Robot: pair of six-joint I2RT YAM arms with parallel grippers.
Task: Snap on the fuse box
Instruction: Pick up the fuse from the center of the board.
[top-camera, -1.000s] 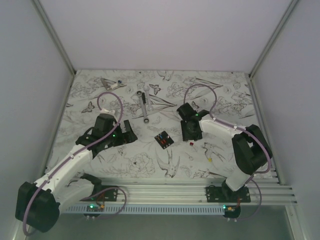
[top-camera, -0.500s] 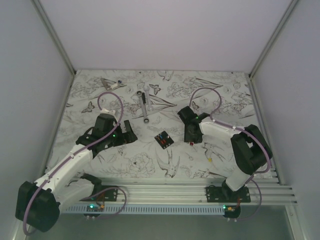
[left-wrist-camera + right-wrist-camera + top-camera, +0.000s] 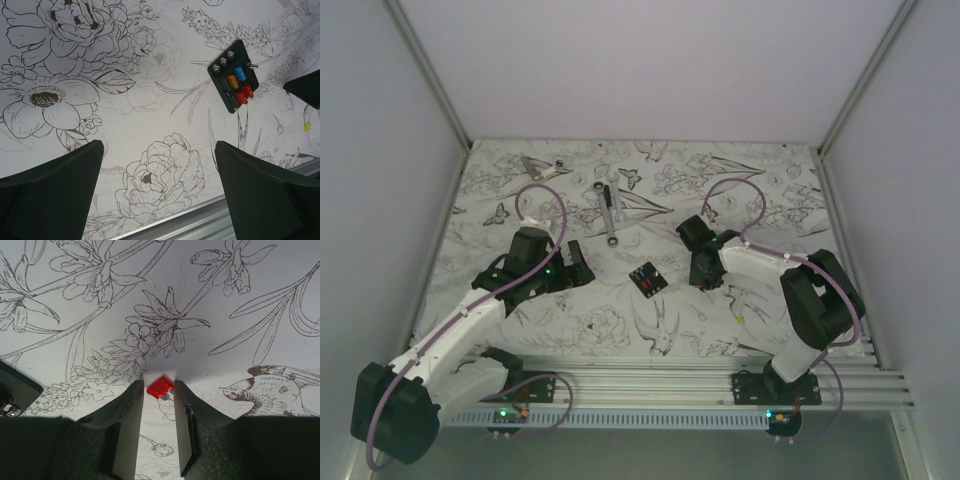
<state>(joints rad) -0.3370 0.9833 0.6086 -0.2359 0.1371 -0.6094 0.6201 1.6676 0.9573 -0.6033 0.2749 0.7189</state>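
The fuse box [image 3: 648,279] is a small black box lying flat on the patterned table between the two arms. Red, blue and orange fuses sit in its top face, seen clearly in the left wrist view [image 3: 233,76]. My left gripper [image 3: 575,262] hovers to its left, wide open and empty [image 3: 159,145]. My right gripper [image 3: 705,283] is down at the table to the right of the box. Its fingers [image 3: 134,405] stand narrowly apart on either side of a loose red fuse [image 3: 160,386] that lies on the table. A corner of the fuse box [image 3: 12,387] shows at the left edge of the right wrist view.
A loose yellow fuse [image 3: 739,320] lies near my right arm. A long grey metal bar [image 3: 609,215] lies behind the fuse box, and a small metal part [image 3: 542,165] sits at the back left. The aluminium rail [image 3: 700,380] runs along the near edge.
My right gripper has come down and slightly nearer over the red fuse, and its jaws have narrowed around it. The left arm and the fuse box have not moved.
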